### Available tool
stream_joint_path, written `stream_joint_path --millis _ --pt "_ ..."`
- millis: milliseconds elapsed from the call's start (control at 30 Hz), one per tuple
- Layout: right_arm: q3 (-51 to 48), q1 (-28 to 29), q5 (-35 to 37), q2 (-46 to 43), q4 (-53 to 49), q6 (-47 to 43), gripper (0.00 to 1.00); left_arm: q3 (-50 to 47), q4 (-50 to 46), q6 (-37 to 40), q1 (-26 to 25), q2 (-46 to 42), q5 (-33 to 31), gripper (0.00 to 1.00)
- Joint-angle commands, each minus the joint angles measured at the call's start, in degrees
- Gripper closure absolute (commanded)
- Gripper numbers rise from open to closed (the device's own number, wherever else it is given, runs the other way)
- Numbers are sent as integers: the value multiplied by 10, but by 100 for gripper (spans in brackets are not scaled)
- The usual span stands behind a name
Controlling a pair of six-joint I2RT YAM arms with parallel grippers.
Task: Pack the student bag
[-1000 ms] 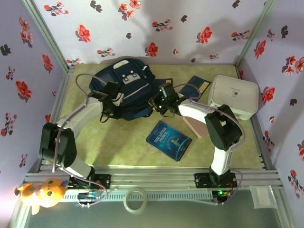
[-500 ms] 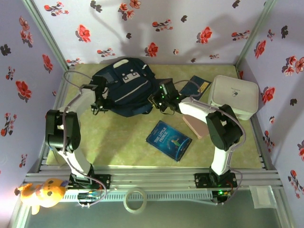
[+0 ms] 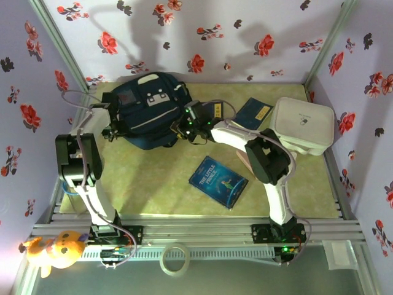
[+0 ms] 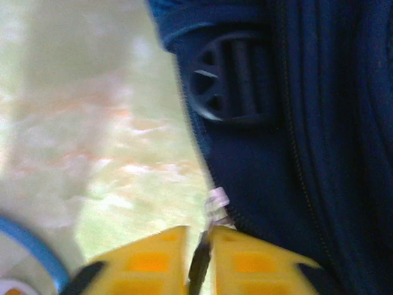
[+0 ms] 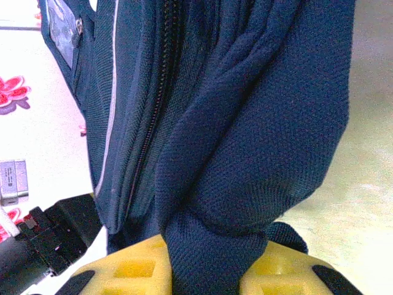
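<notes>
Right pincer clamps student bag fold, arm stretched left; left pincer narrow, grip unclear.

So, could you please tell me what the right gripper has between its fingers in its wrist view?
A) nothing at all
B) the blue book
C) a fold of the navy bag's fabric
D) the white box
C: in the right wrist view the right gripper is clamped on a bunched navy fold of the student bag, and the fabric fills the space between its yellow fingers.
</notes>
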Motion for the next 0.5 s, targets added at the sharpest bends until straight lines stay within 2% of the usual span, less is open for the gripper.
stream_joint_path --millis 0,67,233,333,467 --pt "58 5 -23 32 57 8 70 13 -21 -31 15 -29 -53 66" --pt "68 7 -23 35 42 3 58 12 -36 -32 14 -45 -57 51" --pt "36 -2 44 -27 -46 -86 34 16 -70 -37 14 -94 -54 31" --pt "-20 -19 94 -89 -79 -142 28 27 -94 -43 14 -135 -15 24" --pt "-105 -33 152 -165 -123 -226 25 13 -97 -45 13 -200 48 16"
